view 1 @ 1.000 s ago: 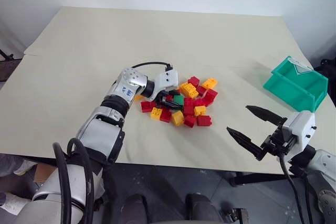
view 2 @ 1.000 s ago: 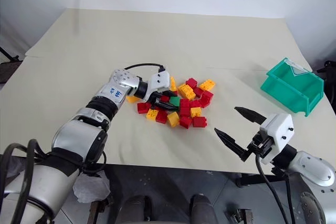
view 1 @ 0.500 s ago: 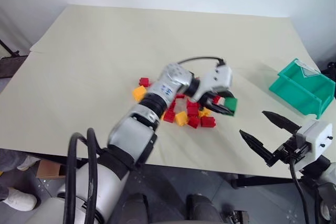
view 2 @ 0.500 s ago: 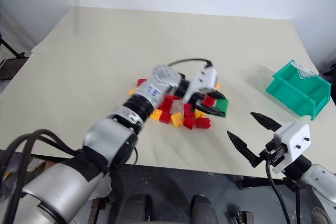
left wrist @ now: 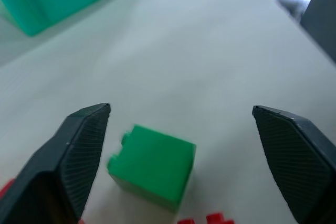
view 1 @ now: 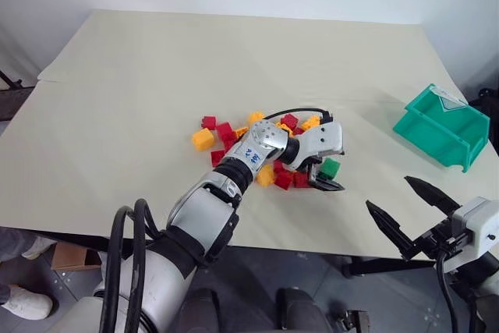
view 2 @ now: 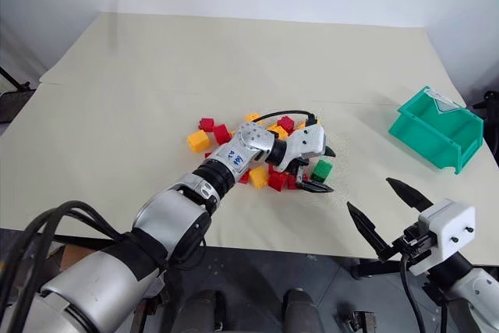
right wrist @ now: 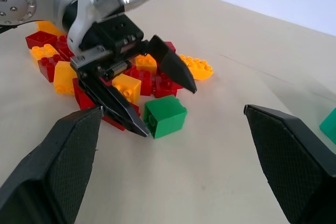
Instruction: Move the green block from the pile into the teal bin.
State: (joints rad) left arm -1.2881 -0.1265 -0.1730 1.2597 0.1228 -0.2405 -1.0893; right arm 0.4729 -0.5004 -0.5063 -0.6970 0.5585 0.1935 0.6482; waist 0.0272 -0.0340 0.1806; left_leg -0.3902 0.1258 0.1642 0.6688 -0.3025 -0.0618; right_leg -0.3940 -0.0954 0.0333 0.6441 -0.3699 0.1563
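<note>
The green block (view 1: 330,167) rests on the table at the right edge of the pile (view 1: 284,179) of red and yellow bricks. My left gripper (view 1: 337,168) is open, its two black fingers standing on either side of the block without clamping it; the left wrist view has the block (left wrist: 152,166) loose between the tips. The teal bin (view 1: 440,126) stands apart at the right side of the table. My right gripper (view 1: 390,194) is open and empty, off the table's near edge, short of the bin, pointing toward the block (right wrist: 165,116).
A yellow brick (view 1: 203,139) and a red brick (view 1: 208,122) lie scattered on the left side of the pile. The beige table (view 1: 156,76) is bare between the block and the bin. A black cable loops over my left wrist.
My left gripper carried the green block to the right out of the pile, then opened; the block now lies on the table between its fingers. The right gripper drew back slightly.
</note>
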